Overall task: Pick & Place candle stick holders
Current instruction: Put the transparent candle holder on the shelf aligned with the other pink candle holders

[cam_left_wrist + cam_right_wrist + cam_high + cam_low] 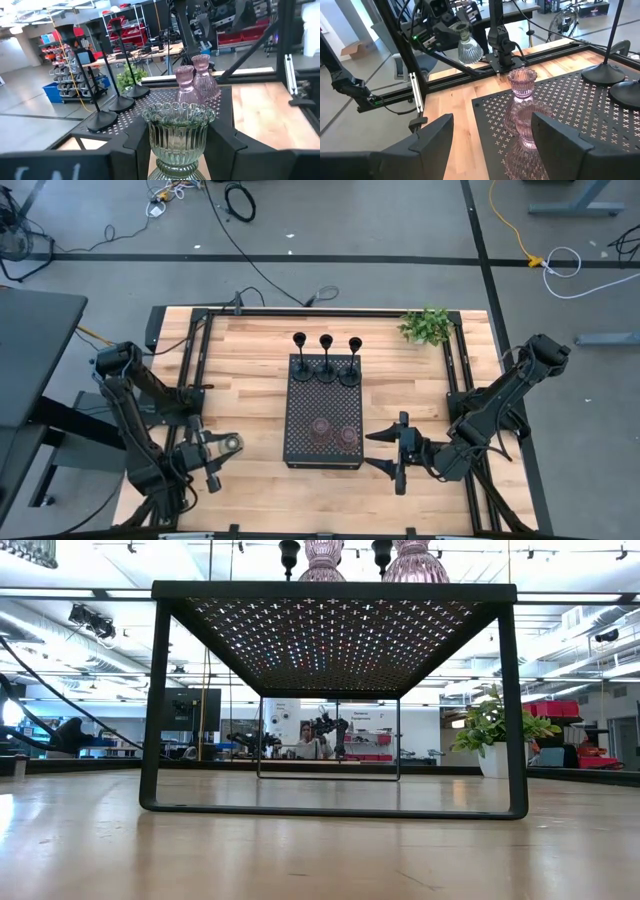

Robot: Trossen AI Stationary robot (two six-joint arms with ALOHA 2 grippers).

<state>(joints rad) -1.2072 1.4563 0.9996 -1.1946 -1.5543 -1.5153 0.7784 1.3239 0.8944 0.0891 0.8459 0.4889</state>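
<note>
The olive-green ribbed glass holder (pixel 177 135) stands upright between the fingers of my left gripper (pixel 222 450), left of the black perforated tray (pixel 323 395). It also shows in the right wrist view (pixel 468 48). Three slim black holders (pixel 326 358) stand by their round bases at the tray's far end. Two pinkish glass holders (pixel 333 432) stand at its near end. My right gripper (pixel 400 452) is open and empty, right of the tray's near end, pointing at the pink holders (pixel 521 82). My left gripper has the green holder's upper part, the scalloped cup (pixel 176 159), between its two fingers (pixel 137 150). The fingers come level from the table's left side. The holder stands upright, cup up, and looks lifted clear of the table. The picture's edge cuts off its base.
A small leafy plant (pixel 428 326) stands at the table's far right corner. Black frame rails (pixel 195 350) run along the table's left, far and right sides. Bare wood lies between the tray and the rails on both sides.
</note>
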